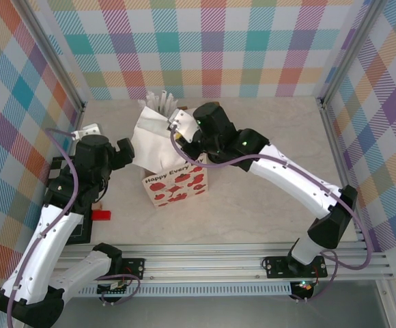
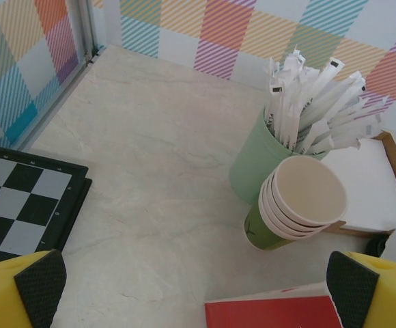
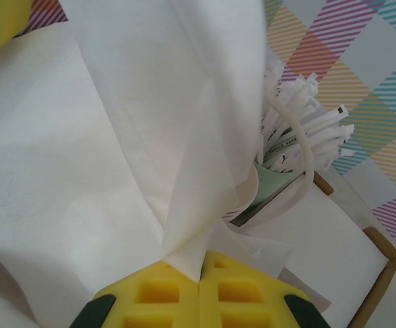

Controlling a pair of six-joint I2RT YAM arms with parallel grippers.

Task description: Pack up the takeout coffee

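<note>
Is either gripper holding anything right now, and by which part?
The right gripper is shut on the tissue paper, pinching a fold of the sheet. The left gripper is open and holds nothing.

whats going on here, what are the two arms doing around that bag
The right gripper is shut on a sheet of white tissue paper that stands out of the top of the white paper gift bag printed with red shapes. The left gripper is open and holds nothing, hovering over the table on the bag's left side. Behind the bag stand a stack of lidless green paper cups and a green holder of white-wrapped straws.
</note>
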